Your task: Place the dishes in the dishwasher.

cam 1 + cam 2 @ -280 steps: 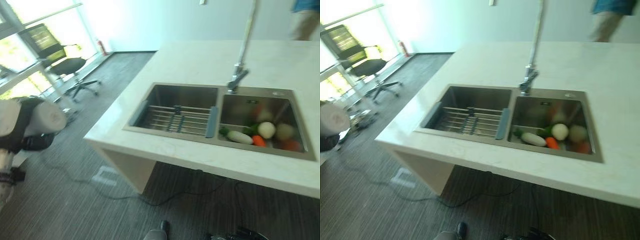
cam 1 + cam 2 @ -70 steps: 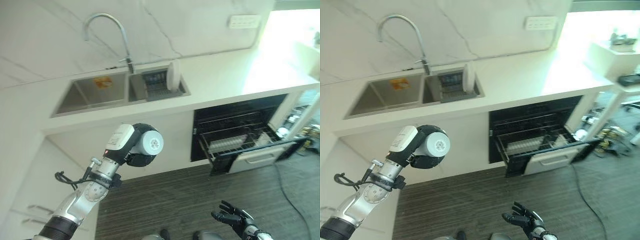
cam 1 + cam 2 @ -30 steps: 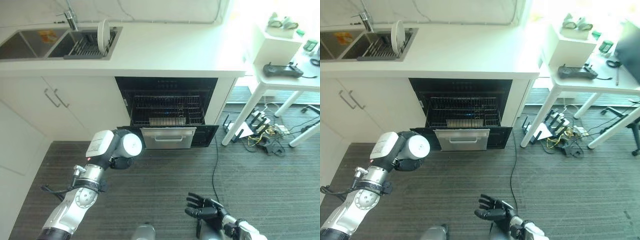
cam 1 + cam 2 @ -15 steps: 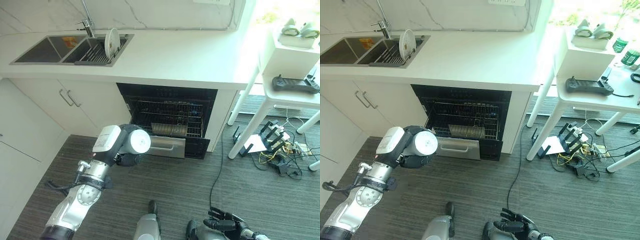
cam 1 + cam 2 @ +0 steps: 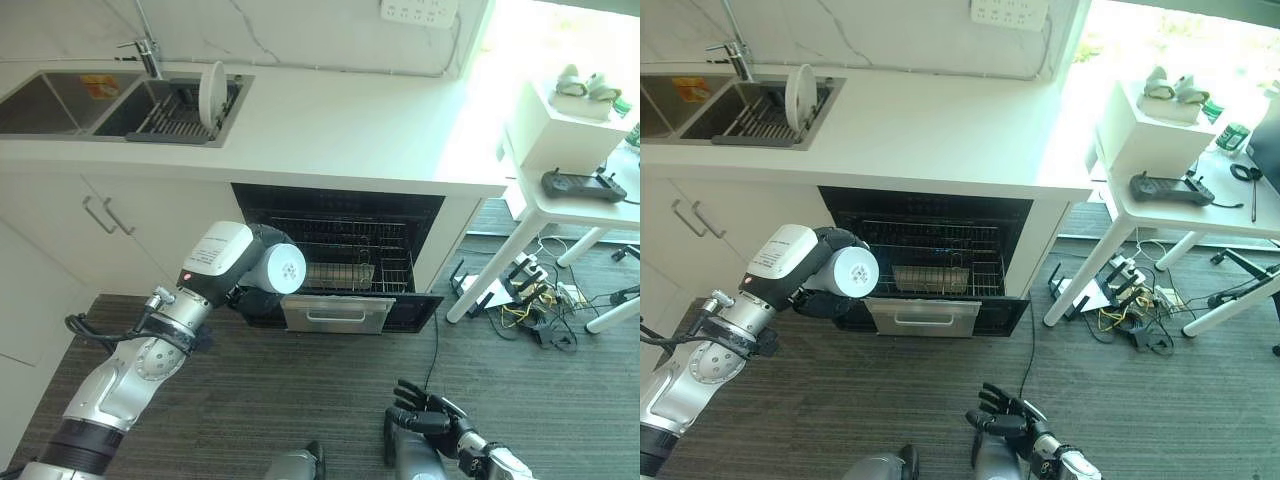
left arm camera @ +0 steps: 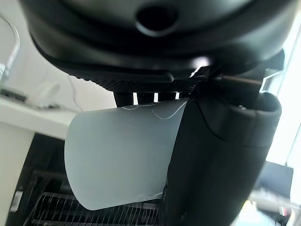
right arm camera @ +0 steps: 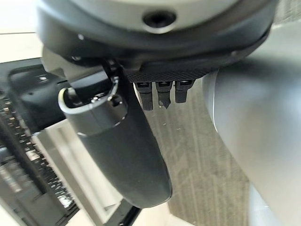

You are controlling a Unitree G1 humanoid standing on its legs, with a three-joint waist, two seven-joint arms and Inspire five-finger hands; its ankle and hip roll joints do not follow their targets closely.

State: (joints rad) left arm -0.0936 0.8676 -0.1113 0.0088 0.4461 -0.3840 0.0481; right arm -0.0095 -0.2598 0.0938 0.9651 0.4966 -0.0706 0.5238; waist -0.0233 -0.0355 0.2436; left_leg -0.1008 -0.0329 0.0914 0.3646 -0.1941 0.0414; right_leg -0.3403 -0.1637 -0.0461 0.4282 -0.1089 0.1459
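While the left hand [image 6: 221, 155] holds a pale cup [image 6: 122, 157], its thumb curled round the cup's side, the right hand [image 5: 1005, 420] hangs low over the floor with fingers spread and released, carrying nothing. The dishwasher [image 5: 930, 260] stands open under the counter [image 5: 940, 130], its rack [image 5: 930, 275] drawn partly out with a small tray already inside. One plate [image 5: 795, 97] is propped upright in the drainer of the sink [image 5: 700, 110], well apart from both hands.

Risks: the cup appears held mainly by thumb pressure, so a quick swing toward the rack could probably loosen it; the lowered door [image 5: 340, 312] lies between robot and rack, and a low approach might strike its edge.

Views compared: the eye views place dishwasher, plate and both arms, but the left forearm hides the grasp; the left wrist view reveals the cup and the thumb on it, with the rack's wires beyond. The right wrist view shows straight fingers over floor and the rack's edge.
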